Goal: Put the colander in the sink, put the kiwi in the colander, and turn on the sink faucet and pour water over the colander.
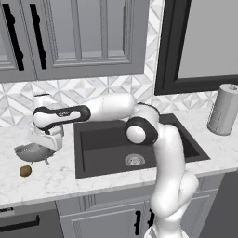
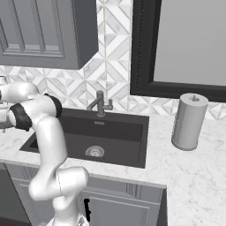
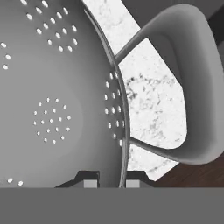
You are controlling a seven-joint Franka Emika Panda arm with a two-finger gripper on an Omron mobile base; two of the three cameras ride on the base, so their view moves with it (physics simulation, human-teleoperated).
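The colander (image 1: 30, 152) is a grey holed metal bowl standing on the marble counter left of the sink (image 1: 100, 160). My gripper (image 1: 46, 141) comes down over its right rim. In the hand view the colander (image 3: 52, 100) is close up, and its thin rim runs between the two fingertips of my gripper (image 3: 112, 181), which is open around it beside a loop handle (image 3: 197, 87). The kiwi (image 1: 25, 171), small and brown, lies on the counter just in front of the colander. The sink faucet (image 2: 100, 104) stands behind the dark sink (image 2: 128, 132), with its spout over the basin.
A grey paper towel roll (image 1: 223, 109) stands on the counter right of the sink. Grey wall cabinets (image 1: 69, 37) hang above the colander's spot. A round drain (image 1: 134, 160) sits in the basin floor. The counter's front edge (image 1: 56, 195) runs just in front of the kiwi.
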